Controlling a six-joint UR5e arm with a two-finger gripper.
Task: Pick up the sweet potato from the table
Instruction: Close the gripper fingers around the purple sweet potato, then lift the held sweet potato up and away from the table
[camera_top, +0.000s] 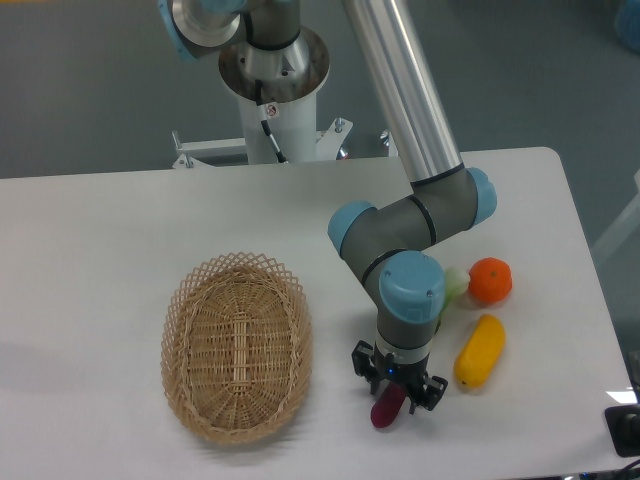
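Low in the frame, right of centre, the sweet potato (386, 408) lies on the white table (100, 240), partly hidden beneath the gripper (398, 384), whose open fingers straddle its middle. A wicker basket (237, 345) sits left. Farther right: yellow vegetable (480, 351), orange fruit (490, 280). No readable writing.

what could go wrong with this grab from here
The gripper sits over the middle of the sweet potato, but a close there may squeeze the smooth piece out or tilt it. It lies near the table front edge, so a nudge might roll it off.
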